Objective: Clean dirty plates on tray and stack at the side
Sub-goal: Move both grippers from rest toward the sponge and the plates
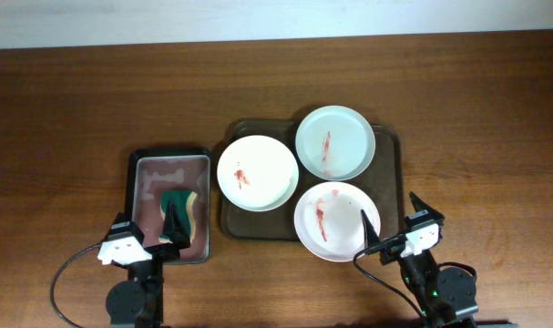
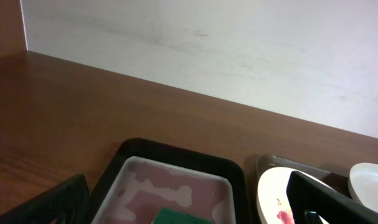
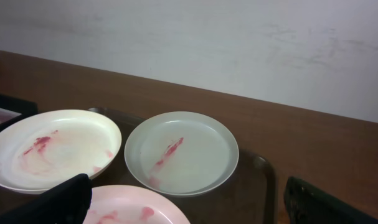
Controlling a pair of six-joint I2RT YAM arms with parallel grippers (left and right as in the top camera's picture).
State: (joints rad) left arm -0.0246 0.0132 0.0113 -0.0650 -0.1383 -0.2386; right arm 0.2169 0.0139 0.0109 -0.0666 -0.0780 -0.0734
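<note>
**A:** Where do we stand?

**B:** All three plates are on the tray [image 1: 391,187], just right of the frame's centre, and each has red smears. The upper plate [image 1: 335,143] and the left-hand plate [image 1: 257,173] lie close together. The lower plate [image 1: 336,221] hangs over the tray's bottom rim.

**A:** And our claws?

**B:** Both are released and hold nothing. The left gripper [image 1: 148,225] has its fingers spread wide at the lower left, with one finger above the green sponge [image 1: 180,211] in the metal pan [image 1: 171,155]. The right gripper [image 1: 392,219] gapes beside the lower plate, at the tray's bottom right corner.

**A:** So what worries us?

**B:** The overhanging plate, mostly. We judge that a sideways nudge from the right finger could tip it or slide it onto the table [image 1: 76,91]. The rims are shallow too, so a poor pinch could slip.

**A:** And the sponge?

**B:** The pan shows pinkish liquid, so the sponge is probably wet. If so, carrying it across could drip on the wood. Scrubbing a plate that isn't held down could also push it into the plate beside it.
</note>
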